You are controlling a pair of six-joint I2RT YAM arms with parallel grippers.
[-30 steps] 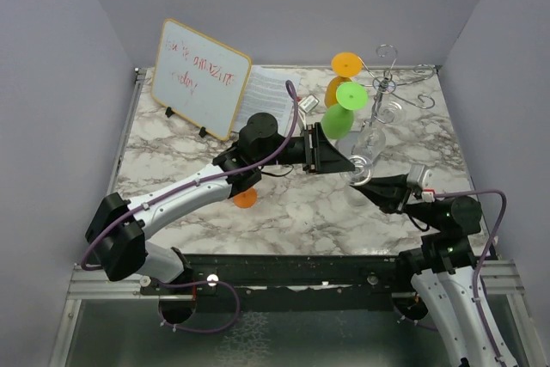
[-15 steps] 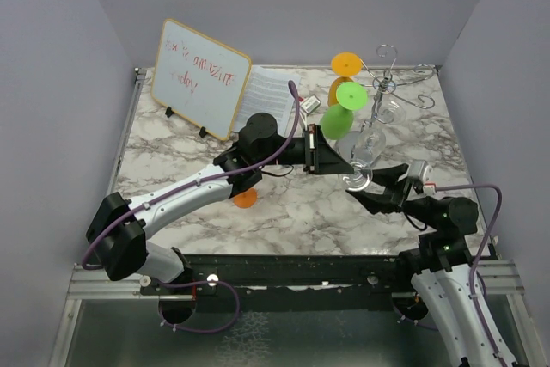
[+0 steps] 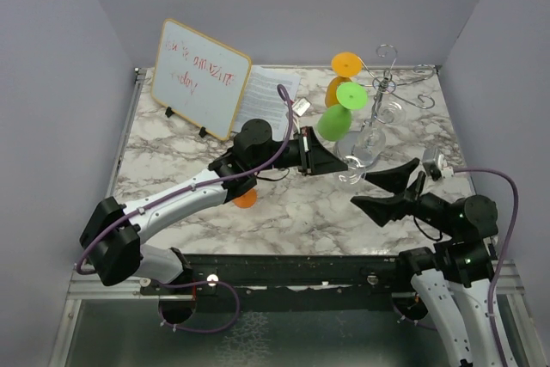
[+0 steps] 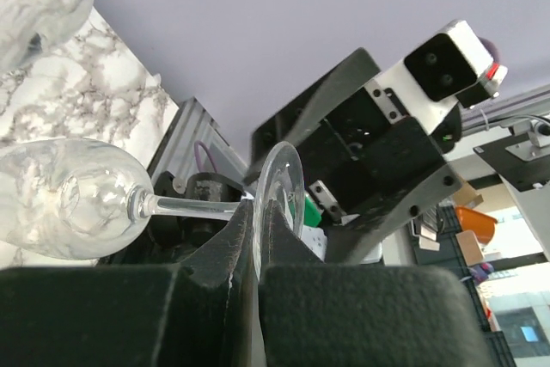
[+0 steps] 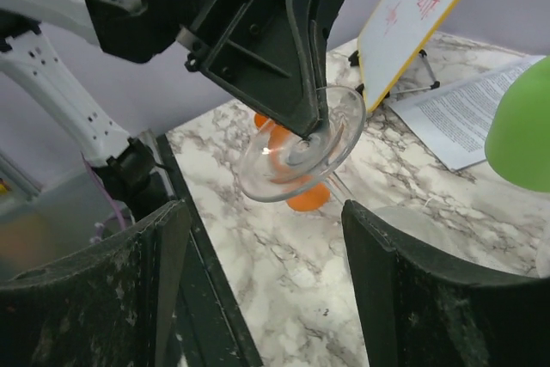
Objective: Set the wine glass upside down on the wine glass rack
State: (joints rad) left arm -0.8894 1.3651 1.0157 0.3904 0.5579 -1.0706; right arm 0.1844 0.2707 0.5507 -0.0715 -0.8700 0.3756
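Whiteboard [image 3: 199, 77] stands back left on the worktop [image 3: 292, 208], with a paper sheet [image 3: 266, 92] just right of it. Wine glass rack [image 3: 391, 83] sits back right. In front of the rack, the wine glass [image 3: 357, 158] hangs upside down above the worktop, left gripper [image 3: 340, 162] touching its foot, right gripper [image 3: 387, 188] just right, apart.

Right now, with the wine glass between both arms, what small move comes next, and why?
Probably bring the right gripper in, up to the wine glass. Its jaws stand open, and the left gripper is shut on the glass's foot, so that gripper alone seems to hold it. Moving in would let the right gripper take the glass toward the wine glass rack.
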